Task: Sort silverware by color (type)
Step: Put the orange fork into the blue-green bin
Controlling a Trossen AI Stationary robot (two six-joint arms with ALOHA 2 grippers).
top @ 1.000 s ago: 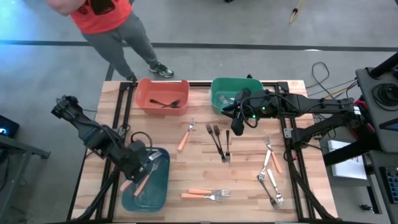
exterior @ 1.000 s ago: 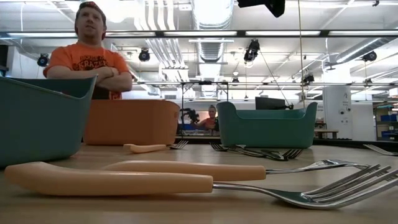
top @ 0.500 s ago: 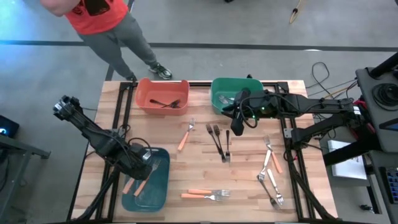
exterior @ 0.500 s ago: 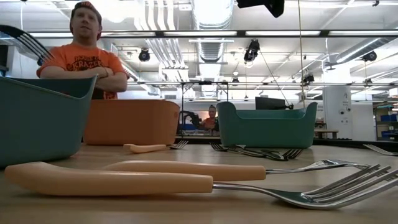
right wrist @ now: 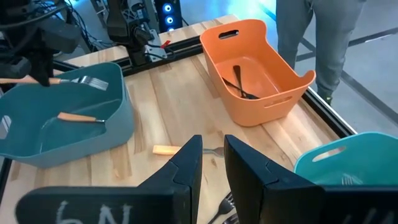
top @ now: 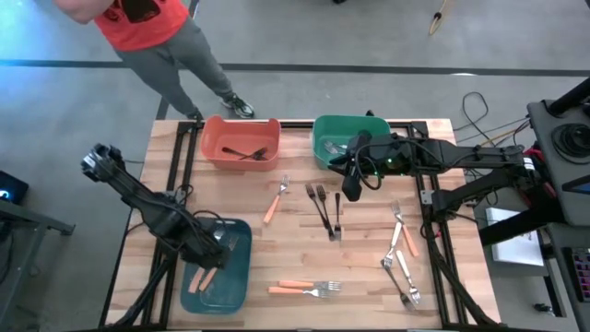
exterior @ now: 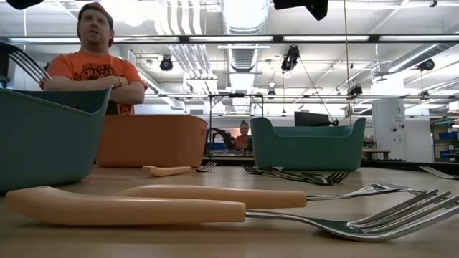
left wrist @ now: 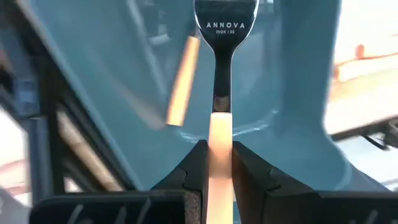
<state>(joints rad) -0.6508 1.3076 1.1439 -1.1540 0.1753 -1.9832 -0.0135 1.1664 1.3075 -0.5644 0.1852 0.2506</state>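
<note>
My left gripper [top: 205, 254] hangs over the blue-teal bin [top: 241, 281] at the table's near left, shut on an orange-handled fork [left wrist: 219, 134]. That fork's tines [exterior: 25, 64] show above the bin's rim. Another orange-handled fork [right wrist: 78, 117] lies on the bin's floor. My right gripper [right wrist: 211, 155] waits above the table near the green bin [top: 323, 129], its fingers a narrow gap apart with nothing between them. Loose silverware lies on the wood: orange-handled forks [top: 306, 288], black forks [top: 323, 210] and pale-handled pieces [top: 398, 251]. My left gripper pinches the fork's orange handle [left wrist: 219, 155] between its two fingers, a little behind where the metal neck begins. The fingers come steeply from above and lie across the fork. The fork is lifted clear over the bin, roughly level, tines [right wrist: 93, 81] toward the table's middle.
An orange bin [top: 241, 143] with black utensils stands at the far edge, left of the green bin. A person in an orange shirt [exterior: 93, 72] stands beyond the far left corner. Bare wood [top: 277, 244] lies between the teal bin and the scattered forks.
My left gripper has sunk toward the teal bin with the fork and rolled about its own pointing line, turning the fork with it. In the low view the tines have come into sight above the bin's rim. My right gripper has kept still.
</note>
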